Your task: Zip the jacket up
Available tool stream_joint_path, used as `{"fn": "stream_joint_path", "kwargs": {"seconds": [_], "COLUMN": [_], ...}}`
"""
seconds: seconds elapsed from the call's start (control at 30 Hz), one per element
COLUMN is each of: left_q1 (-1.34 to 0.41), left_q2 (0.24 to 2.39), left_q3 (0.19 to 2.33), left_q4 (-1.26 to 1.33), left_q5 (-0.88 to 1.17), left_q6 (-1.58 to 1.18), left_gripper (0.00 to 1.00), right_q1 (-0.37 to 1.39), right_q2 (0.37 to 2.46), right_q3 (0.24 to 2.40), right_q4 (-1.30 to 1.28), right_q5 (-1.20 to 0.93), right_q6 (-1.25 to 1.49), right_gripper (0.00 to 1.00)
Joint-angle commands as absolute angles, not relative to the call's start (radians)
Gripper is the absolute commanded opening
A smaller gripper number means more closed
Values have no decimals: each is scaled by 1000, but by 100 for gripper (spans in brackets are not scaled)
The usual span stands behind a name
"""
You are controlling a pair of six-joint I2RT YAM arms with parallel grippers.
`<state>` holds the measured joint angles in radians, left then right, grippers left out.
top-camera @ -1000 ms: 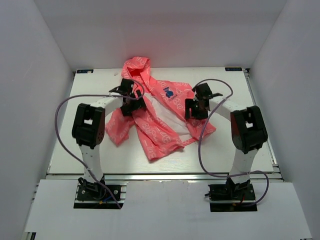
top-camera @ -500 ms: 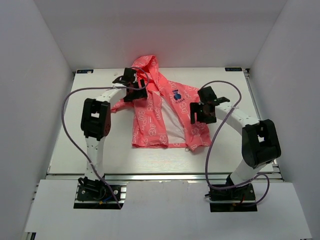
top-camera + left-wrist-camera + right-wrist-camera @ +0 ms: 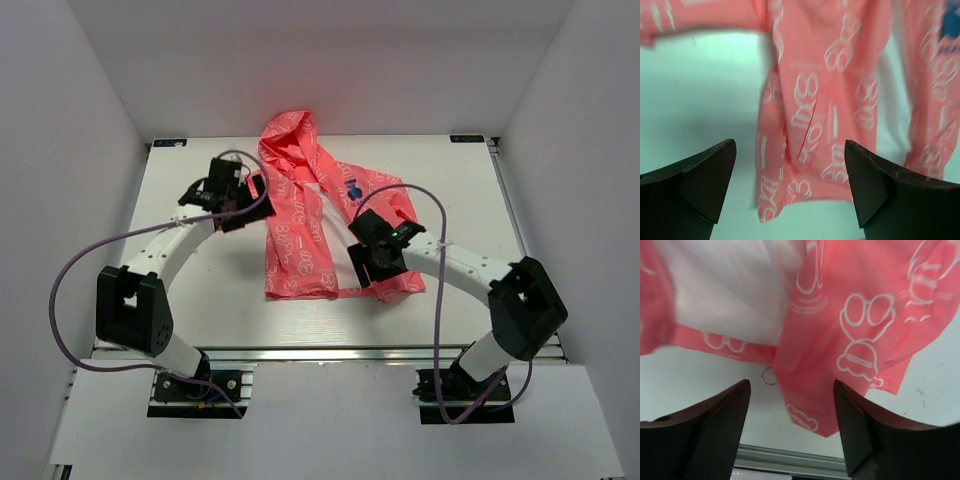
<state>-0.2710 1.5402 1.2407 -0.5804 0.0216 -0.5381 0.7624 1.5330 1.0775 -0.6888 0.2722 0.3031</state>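
left fingers (image 3: 700, 180) swung off the jacket (image 3: 298, 215), wide open, empty, right fingers (image 3: 715, 420) now at its hem, open, empty too

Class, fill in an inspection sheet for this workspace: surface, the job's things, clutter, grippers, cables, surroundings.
Surface: white table, with the jacket lying on it.
Job's things: jacket spread out, front unzipped, white lining showing, hood towards the far edge.
Clutter: nothing seen.
Grippers: left gripper jaws open, empty, at the jacket's edge; right gripper jaws open, empty, above the bottom hem.
Cables: purple cables loop from each arm; the right one arches over the jacket.
Surroundings: plain white walls on three sides.
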Motion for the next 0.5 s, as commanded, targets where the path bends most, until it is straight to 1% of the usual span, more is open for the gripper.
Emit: {"fn": "stream_joint_path", "kwargs": {"seconds": [0.0, 0.07, 0.1, 0.13, 0.17, 0.2, 0.23, 0.27, 0.3, 0.33, 0.43, 0.47], "left_q1": [-287, -287, -287, -287, -287, -288, -288, -290, -290, -290, -290, -291], "left_q2": [1479, 1462, 1450, 1445, 1440, 1434, 1422, 1417, 1413, 1410, 1399, 1396], "left_q3": [1122, 1094, 1080, 1075, 1074, 1074, 1072, 1074, 1078, 1086, 1089, 1086], "left_q4": [-566, -565, -563, -564, -565, -561, -561, -561, -568, -575, -575, -572], "left_q5": [123, 140, 153, 159, 164, 179, 184, 189, 193, 198, 231, 245], "left_q6": [-567, -569, -569, -569, -569, -565, -563, -560, -554, -551, -535, -531], "left_gripper": [98, 98, 98, 98, 98, 98, 98, 98, 98, 98, 98, 98], "right_q1": [769, 769, 769, 769, 769, 767, 769, 767, 767, 767, 762, 755], "right_q2": [1580, 1612, 1623, 1640, 1644, 1647, 1647, 1644, 1638, 1617, 1548, 1528], "right_q3": [1040, 1034, 1041, 1069, 1080, 1092, 1109, 1121, 1132, 1143, 1184, 1184], "right_q4": [-692, -657, -657, -661, -661, -666, -667, -672, -676, -678, -655, -640], "right_q5": [307, 301, 292, 281, 250, 238, 215, 203, 196, 186, 56, -60], "right_q6": [334, 327, 318, 313, 313, 296, 284, 278, 275, 273, 259, 259], "right_gripper": [72, 51, 43, 30, 30, 16, 8, 2, 0, 0, 0, 0]}}
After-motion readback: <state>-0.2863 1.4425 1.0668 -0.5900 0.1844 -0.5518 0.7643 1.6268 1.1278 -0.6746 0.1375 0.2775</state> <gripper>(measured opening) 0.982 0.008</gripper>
